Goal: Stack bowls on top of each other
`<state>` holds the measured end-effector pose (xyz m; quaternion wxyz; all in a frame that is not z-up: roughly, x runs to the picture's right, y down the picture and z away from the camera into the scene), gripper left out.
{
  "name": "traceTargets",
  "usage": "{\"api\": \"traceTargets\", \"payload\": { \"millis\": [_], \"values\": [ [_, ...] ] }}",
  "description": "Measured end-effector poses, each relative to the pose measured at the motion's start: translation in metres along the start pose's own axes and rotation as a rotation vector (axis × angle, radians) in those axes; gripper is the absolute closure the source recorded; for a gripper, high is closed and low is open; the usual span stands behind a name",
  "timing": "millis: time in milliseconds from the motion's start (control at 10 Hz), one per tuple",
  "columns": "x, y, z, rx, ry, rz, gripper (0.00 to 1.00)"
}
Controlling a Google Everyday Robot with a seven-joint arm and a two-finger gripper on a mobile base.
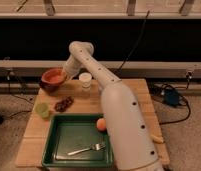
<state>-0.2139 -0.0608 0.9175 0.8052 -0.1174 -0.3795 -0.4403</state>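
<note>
Two bowls (54, 78) beside tool (65, 75)

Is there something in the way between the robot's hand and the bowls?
No, nothing visible is in between. The gripper is right beside the shallow orange-red bowl, which it still holds above the deeper dark maroon-brown bowl at the table's back left. The white cylindrical cup stands off to the right, not between them.

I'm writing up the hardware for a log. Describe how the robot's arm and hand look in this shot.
The arm is a thick, smooth, off-white shell made of rounded tubular segments with bulbous joints. Small dark dots, likely fasteners, run along the wide lower segment. No cables or markings show on it. The hand sits at the narrow end by the orange-red bowl; its details are not discernible.
</note>
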Motion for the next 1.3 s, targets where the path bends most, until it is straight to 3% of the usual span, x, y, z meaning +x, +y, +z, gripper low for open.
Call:
{"api": "traceTargets", "payload": {
  "millis": [200, 500, 700, 800, 1300],
  "values": [
    [0.007, -0.016, 0.012, 0.011, 0.002, 0.002, 0.9],
    [0.008, -0.032, 0.022, 0.032, 0.0, 0.005, 0.57],
    [0.005, -0.037, 0.031, 0.038, -0.009, 0.006, 0.41],
    [0.006, -0.037, 0.031, 0.039, -0.009, 0.007, 0.37],
    [0.006, -0.037, 0.031, 0.038, -0.009, 0.006, 0.37]
  ]
}}
